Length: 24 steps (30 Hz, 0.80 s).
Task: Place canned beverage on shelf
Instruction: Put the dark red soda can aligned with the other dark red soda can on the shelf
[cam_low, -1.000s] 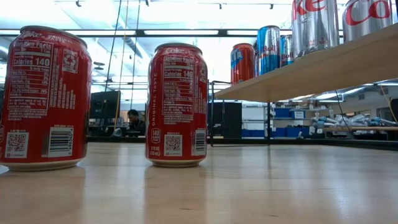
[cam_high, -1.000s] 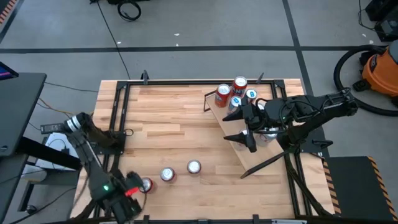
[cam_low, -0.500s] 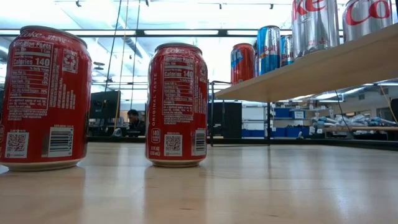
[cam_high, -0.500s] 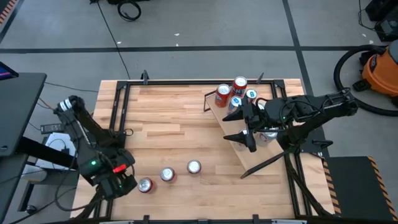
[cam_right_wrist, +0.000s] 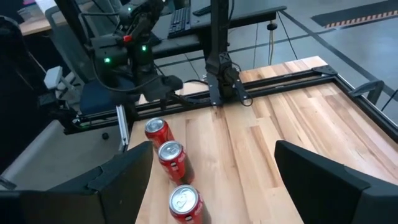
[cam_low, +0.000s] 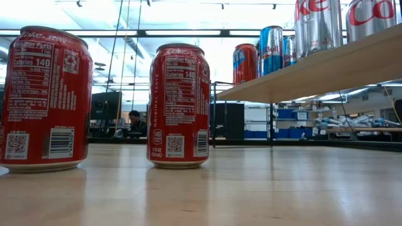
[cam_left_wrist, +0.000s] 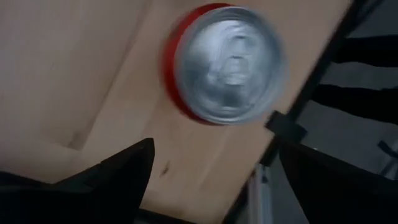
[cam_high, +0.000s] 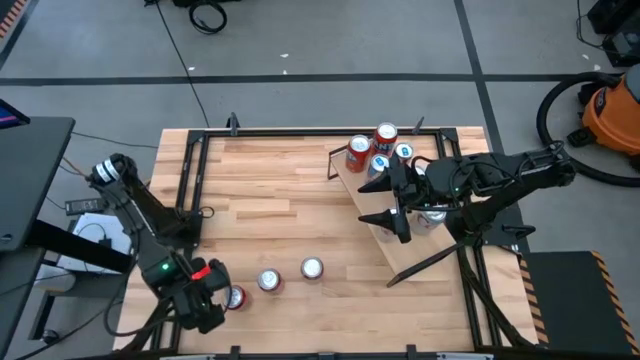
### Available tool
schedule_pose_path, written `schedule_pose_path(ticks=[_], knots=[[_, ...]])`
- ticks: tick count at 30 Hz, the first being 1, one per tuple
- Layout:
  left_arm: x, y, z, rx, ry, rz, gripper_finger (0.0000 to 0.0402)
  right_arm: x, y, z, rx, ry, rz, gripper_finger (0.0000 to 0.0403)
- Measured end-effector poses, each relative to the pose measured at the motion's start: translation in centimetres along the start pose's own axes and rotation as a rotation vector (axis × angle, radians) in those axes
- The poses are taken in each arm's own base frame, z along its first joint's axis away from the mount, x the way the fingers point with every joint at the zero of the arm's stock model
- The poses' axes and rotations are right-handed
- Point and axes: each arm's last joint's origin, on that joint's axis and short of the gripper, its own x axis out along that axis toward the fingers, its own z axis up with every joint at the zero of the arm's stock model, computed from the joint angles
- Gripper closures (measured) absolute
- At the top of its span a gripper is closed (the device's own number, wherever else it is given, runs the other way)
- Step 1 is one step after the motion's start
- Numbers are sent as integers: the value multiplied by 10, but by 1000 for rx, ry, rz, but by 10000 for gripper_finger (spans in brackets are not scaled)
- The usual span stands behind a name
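A grey concrete floor crossed by dark seam lines surrounds the planked wooden bench. An orange shop vacuum with a black hose stands near one corner. Long ceiling light strips glow overhead, and a person sits at a distant desk among monitors.

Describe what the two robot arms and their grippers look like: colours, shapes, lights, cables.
Both arms are dark, near-black, built from jointed tubular links. The left arm has a pale round cap at one joint, a small green light and a red patch near the wrist. The left gripper and the right gripper each end in two dark, pointed, wedge-shaped fingers. The right arm is plain black with dark cabling alongside.
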Motion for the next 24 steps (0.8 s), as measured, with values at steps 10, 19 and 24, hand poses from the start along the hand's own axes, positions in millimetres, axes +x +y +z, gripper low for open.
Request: schedule_pose_path(ticks=[10,19,24], knots=[[17,4,13,-19,-28,-46,44,0,0,0,5,0,-1,56],[31,4,30,37,-51,-2,44,0,0,0,8,0,-1,56],[38,0,37,127,-57,-8,44,0,0,0,8,0,-1,56]])
